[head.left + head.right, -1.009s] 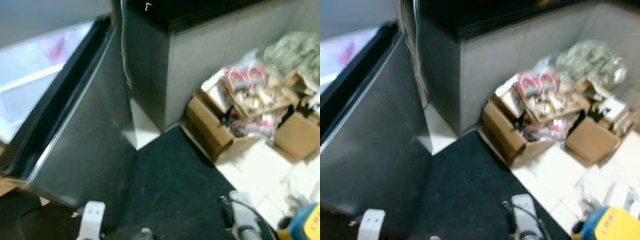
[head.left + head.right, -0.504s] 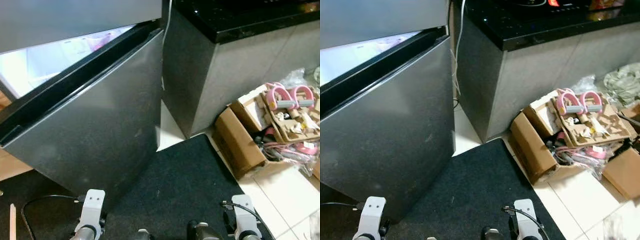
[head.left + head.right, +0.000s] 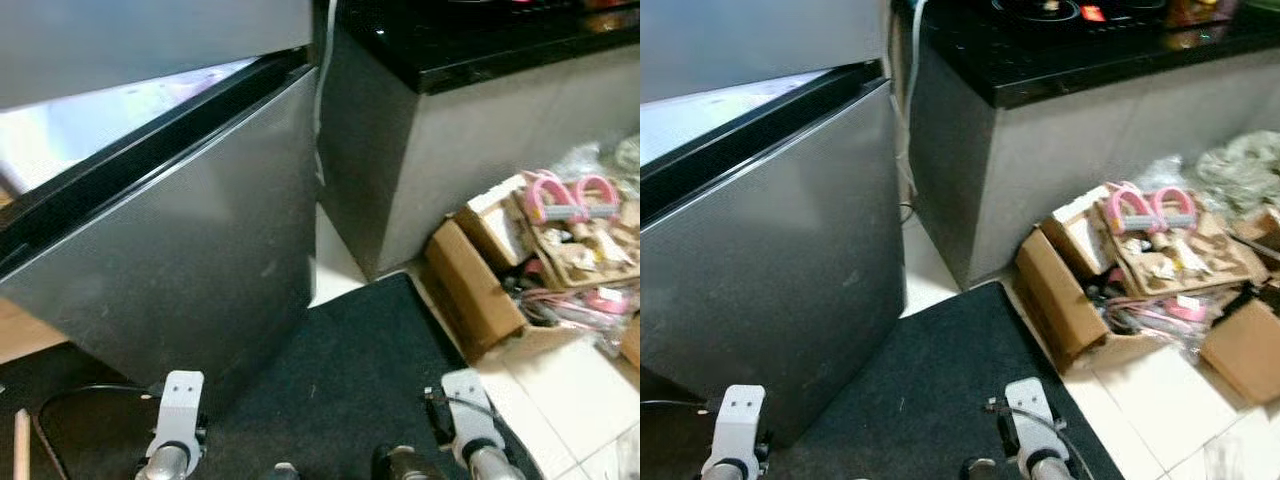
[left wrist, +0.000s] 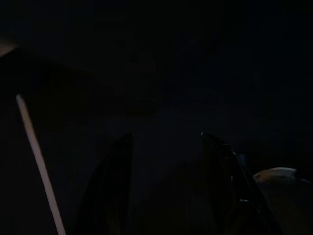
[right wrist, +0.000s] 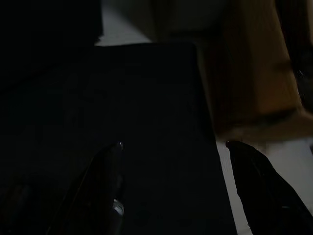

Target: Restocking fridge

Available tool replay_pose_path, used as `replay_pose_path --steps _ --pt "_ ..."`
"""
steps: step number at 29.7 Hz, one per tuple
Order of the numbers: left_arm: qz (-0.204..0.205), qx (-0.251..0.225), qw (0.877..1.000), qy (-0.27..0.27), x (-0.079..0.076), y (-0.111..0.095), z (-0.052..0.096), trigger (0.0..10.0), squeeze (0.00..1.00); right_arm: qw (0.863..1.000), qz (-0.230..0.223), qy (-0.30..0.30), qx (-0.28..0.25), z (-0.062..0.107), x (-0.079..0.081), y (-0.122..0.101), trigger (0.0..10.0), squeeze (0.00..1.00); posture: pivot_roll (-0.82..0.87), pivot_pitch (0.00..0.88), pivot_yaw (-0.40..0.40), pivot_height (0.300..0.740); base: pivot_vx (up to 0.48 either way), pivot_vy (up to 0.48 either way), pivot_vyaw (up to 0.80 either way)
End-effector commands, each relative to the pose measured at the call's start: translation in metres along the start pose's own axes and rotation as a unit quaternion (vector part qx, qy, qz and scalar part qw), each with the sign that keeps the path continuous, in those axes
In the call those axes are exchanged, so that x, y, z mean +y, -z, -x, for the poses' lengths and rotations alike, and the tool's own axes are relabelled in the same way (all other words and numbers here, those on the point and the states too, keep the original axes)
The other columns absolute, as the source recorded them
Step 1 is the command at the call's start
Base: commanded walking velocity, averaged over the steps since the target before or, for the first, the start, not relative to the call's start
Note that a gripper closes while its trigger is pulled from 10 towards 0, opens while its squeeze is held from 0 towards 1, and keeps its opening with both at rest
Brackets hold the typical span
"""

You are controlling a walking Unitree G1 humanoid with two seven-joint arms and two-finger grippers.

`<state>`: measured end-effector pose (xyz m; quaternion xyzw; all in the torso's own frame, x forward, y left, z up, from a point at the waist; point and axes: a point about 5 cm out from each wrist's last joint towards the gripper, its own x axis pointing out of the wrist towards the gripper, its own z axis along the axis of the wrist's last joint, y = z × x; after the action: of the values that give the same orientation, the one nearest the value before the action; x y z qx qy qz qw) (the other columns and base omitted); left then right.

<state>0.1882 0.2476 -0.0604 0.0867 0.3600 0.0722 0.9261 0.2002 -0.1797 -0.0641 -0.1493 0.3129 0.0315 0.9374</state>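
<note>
Left gripper (image 4: 166,147): fingers (image 4: 120,166) spread moderately, nothing between them, very dark wrist view with a pale stick (image 4: 39,166) beside. Right gripper (image 5: 173,156): fingers (image 5: 110,171) spread wide, empty, hanging over the black mat (image 5: 156,122) with a cardboard box (image 5: 254,63) beyond. In the head views both arms hang low at the bottom edge, left arm (image 3: 172,425) and right arm (image 3: 462,415).

The fridge (image 3: 190,270) fills the left and centre of the frame; its lower door is ajar, a bright strip of interior (image 3: 110,115) in the upper left. A dark-topped bench (image 3: 1080,60) sits upper right, open cardboard boxes (image 3: 1110,290) with pink handles (image 3: 1145,210) at the right on the tiled floor.

Risk, as we judge it: we hold nothing to stock, and the boxes and a cable (image 3: 60,410) on the floor could snag a foot or arm when turning.

Against half a second ago the whole view has shifted slightly, so the camera moved; a second ago it looked further right and was blurrier.
</note>
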Motion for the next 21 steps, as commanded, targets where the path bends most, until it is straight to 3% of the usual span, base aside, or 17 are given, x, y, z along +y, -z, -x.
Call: replay_pose_path --steps 1,21 --pt "0.003 0.020 1.000 -0.005 0.0048 0.0097 0.0030 10.0 0.00 1.000 -0.002 0.003 0.012 0.0024 0.0009 0.0060 10.0 0.00 -0.07 0.177 -0.008 0.727 0.000 0.000 0.80" --pt "0.001 0.026 1.000 -0.001 0.0035 0.0127 0.0038 10.0 0.00 1.000 0.002 0.005 0.019 0.0039 -0.0015 0.0103 10.0 0.00 -0.07 0.172 -0.008 0.727 0.000 0.000 0.80"
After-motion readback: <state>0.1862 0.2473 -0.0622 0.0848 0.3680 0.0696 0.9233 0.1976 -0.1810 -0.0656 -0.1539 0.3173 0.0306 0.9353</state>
